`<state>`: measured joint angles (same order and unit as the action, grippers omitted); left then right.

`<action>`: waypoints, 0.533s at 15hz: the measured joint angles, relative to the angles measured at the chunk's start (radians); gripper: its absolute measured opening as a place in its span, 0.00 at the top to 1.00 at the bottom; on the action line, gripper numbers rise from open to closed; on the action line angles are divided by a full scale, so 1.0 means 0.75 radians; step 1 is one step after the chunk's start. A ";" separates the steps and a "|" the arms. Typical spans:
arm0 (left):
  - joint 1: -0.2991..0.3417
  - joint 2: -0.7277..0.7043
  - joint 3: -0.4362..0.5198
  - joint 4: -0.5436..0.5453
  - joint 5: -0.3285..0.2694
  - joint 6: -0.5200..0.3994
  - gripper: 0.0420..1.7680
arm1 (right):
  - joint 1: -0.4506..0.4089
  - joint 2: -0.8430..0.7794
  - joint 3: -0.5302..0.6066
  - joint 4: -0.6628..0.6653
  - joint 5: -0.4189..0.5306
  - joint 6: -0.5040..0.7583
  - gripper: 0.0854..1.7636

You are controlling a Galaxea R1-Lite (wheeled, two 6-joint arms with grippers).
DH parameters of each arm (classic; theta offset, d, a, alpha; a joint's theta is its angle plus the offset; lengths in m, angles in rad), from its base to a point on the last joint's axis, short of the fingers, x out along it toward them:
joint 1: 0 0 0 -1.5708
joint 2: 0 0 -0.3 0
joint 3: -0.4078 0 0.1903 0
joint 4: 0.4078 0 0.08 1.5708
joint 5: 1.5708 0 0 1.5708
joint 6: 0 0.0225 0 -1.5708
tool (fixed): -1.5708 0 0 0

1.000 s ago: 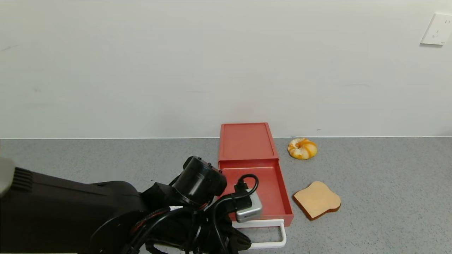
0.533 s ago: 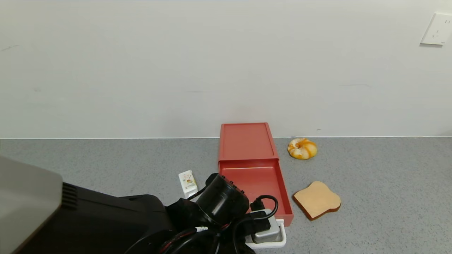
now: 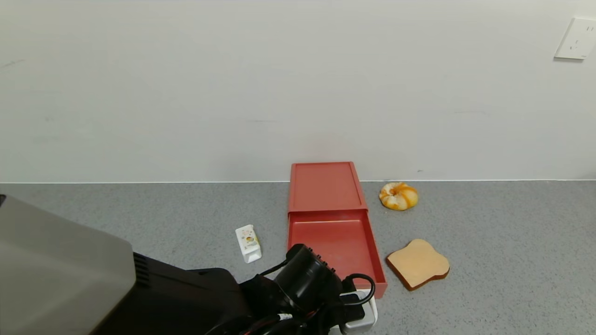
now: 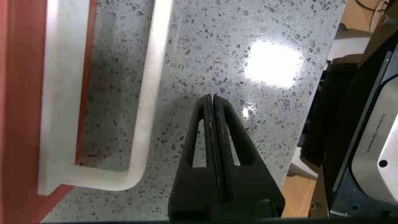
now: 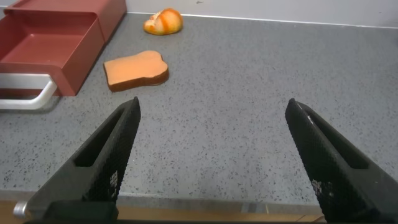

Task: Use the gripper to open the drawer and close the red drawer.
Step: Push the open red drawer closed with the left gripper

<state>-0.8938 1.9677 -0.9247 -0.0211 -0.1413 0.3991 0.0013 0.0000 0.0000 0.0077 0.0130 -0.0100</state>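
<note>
The red drawer (image 3: pixel 333 242) is pulled out of its flat red box (image 3: pixel 324 186) and its tray is empty. Its white loop handle (image 3: pixel 371 311) is partly covered by my left arm's round black wrist (image 3: pixel 307 279) at the drawer's front. In the left wrist view my left gripper (image 4: pixel 213 98) is shut on nothing. It hovers over bare counter just outside the handle (image 4: pixel 149 93) and does not touch it. My right gripper (image 5: pixel 212 106) is open and empty over the counter, well to the right of the drawer (image 5: pixel 50 46).
A small white carton (image 3: pixel 248 243) lies left of the drawer. A round bun (image 3: pixel 398 196) lies right of the box. A toast slice (image 3: pixel 418 263) lies right of the open tray. The wall stands close behind the box. The counter's front edge shows in the right wrist view.
My left arm has moved down and a little sideways, near the drawer's handle. This uncovered the white carton. The drawer has not moved.
</note>
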 joint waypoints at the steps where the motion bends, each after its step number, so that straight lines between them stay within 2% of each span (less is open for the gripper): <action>1: -0.002 0.004 -0.001 0.000 0.002 -0.001 0.96 | 0.000 0.000 0.000 0.000 0.001 0.000 0.03; 8: -0.005 0.024 -0.037 0.000 0.096 -0.004 0.96 | 0.000 0.000 0.000 0.000 0.000 -0.001 0.03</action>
<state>-0.8977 1.9853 -0.9526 -0.0211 -0.0696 0.3964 0.0013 0.0000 0.0000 0.0077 0.0130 -0.0104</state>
